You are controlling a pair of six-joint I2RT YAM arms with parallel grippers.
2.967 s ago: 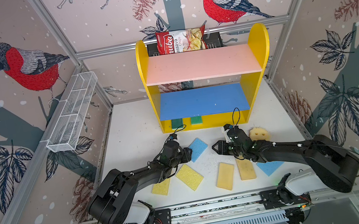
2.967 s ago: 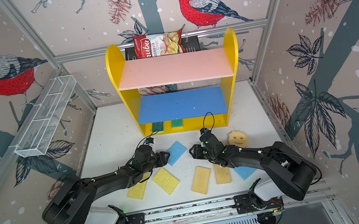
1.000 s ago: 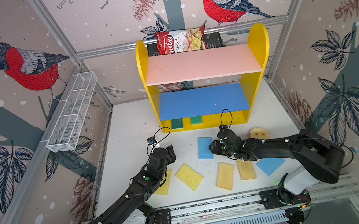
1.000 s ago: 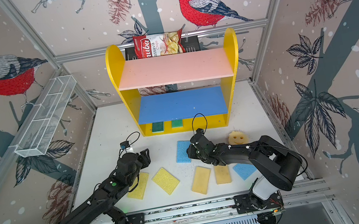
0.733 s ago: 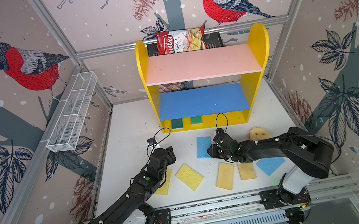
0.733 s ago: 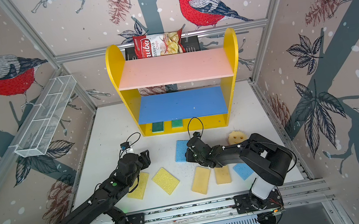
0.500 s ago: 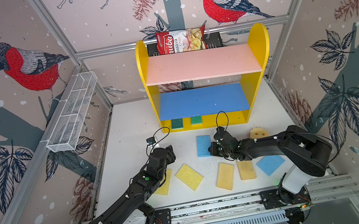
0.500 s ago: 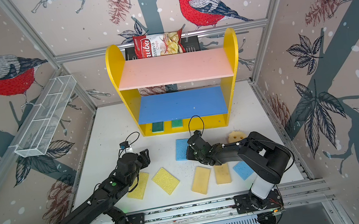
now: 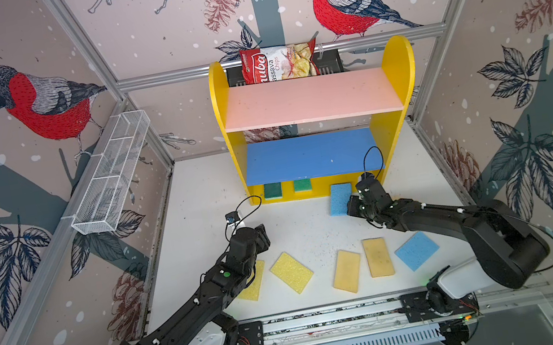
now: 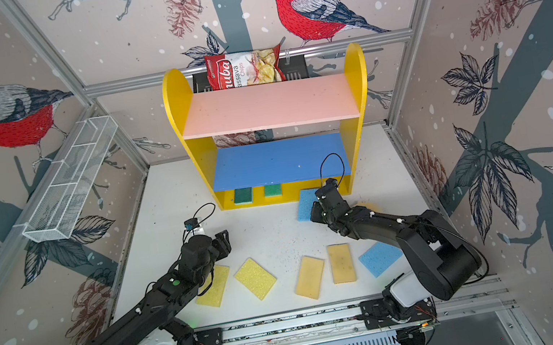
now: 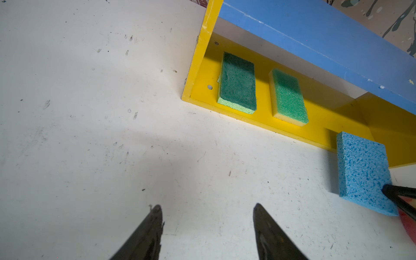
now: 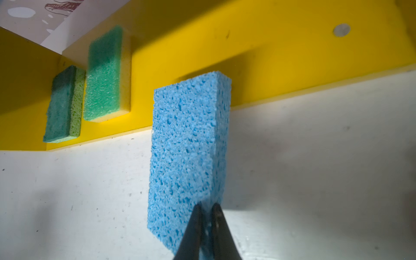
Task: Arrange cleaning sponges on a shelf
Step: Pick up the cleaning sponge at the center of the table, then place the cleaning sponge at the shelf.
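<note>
Gently: right jaws pinching the blue sponge (image 12: 189, 144) mid-frame should lay it flat on the shelf (image 12: 281, 51); left jaws gape empty.

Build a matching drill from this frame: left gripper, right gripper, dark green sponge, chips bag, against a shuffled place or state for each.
Things
1. left gripper
2. right gripper
3. dark green sponge
4. chips bag

Places or states
A. behind the pink top board
B. shut on the light blue sponge
C. lying flat on the yellow base
D. open, holding nothing, above the bare table

Pairs: 1-D, 2-B, 3-C, 4-A
</note>
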